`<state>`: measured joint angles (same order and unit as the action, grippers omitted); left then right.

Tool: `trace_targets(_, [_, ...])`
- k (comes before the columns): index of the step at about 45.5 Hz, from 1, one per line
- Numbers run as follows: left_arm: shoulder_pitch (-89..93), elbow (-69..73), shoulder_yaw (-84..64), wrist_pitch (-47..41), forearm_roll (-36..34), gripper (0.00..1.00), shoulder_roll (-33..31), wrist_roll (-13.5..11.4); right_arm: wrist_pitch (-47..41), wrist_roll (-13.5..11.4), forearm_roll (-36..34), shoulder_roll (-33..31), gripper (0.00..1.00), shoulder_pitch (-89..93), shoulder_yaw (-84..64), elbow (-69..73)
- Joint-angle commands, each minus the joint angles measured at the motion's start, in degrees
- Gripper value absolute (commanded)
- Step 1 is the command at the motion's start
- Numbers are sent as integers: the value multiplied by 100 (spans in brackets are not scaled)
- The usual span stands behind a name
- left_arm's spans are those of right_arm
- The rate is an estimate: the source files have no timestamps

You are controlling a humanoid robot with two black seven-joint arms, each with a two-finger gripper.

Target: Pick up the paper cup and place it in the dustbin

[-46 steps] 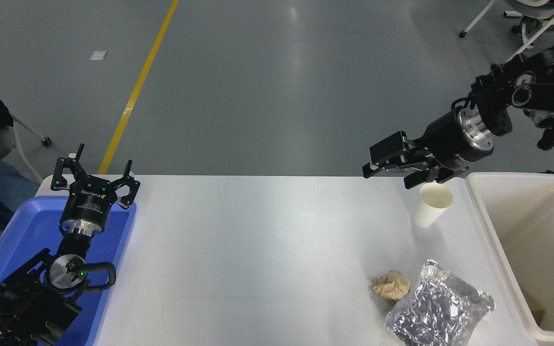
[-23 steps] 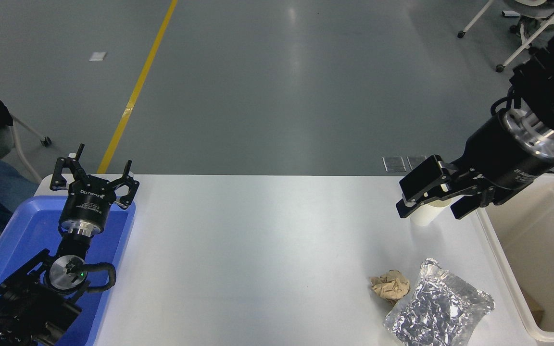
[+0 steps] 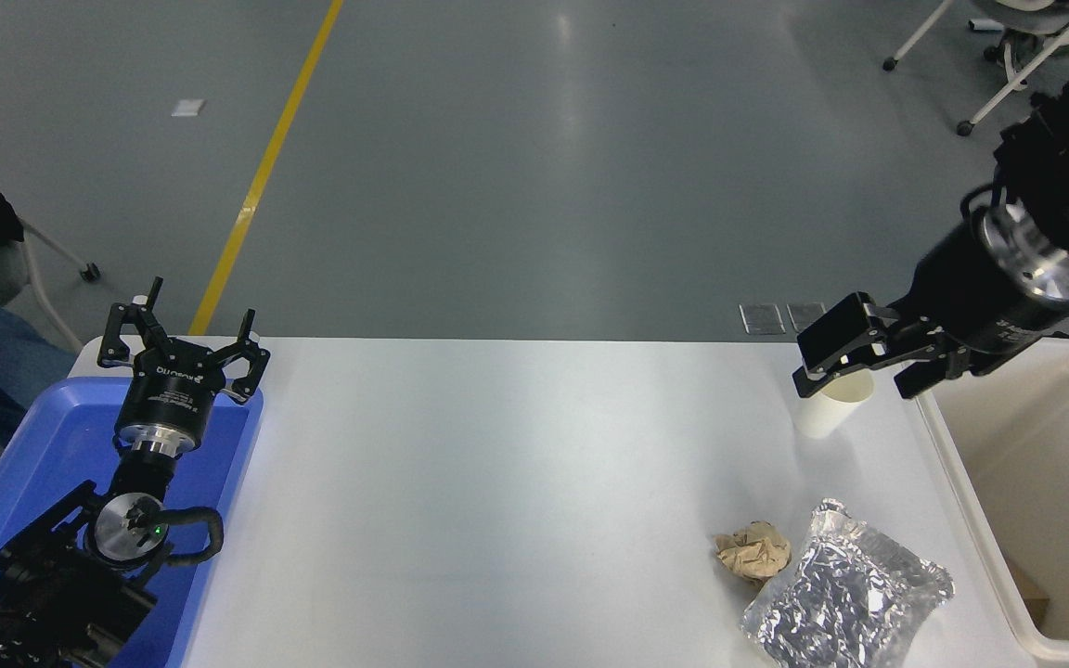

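Blue tray (image 3: 52, 436) sits at the far left of the white tabletop (image 3: 516, 482), and the left arm is parked over it, its left claw (image 3: 184, 348) pointing away with fingers spread apart and nothing between them. Across the bare middle of the tabletop, toward the right, a crumpled brown paper ball (image 3: 754, 549) lies near the front edge, touching the crinkled foil bag (image 3: 845, 589) just to its right. Behind them, near the far edge, the cup (image 3: 825, 413) stands upright on the tabletop, mouth up. The right claw (image 3: 869, 365) reaches in from the right and hangs open in the air well above the cup; the fingers are high above the rim, not around it. Just right of the cup, the bin (image 3: 961, 501) runs along the tabletop's right edge, with a brown scrap low in its near corner.
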<state>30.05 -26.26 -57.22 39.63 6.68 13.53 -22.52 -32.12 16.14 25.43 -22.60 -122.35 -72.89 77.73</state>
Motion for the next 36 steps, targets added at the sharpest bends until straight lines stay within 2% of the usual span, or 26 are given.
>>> trace_targets(1, [1, 6, 0, 1, 0, 100, 1, 2, 1163, -6, 568, 19, 100, 1906, 257, -1716])
trace_targets(8, [1, -2, 0, 1, 0, 100, 1, -6, 1735, -67, 841, 36, 100, 3040, 512, -2780])
trace_targets(17, [1, -2, 0, 1, 0, 100, 1, -6, 1955, -287, 841, 63, 100, 4262, 1549, -3826])
trace_targets(27, [1, -2, 0, 1, 0, 100, 1, -6, 2069, -322, 832, 247, 100, 4843, 1752, -4372])
trace_targets(36, [1, -2, 0, 1, 0, 100, 1, -6, 2421, -691, 771, 353, 99, 5256, 2076, -4574])
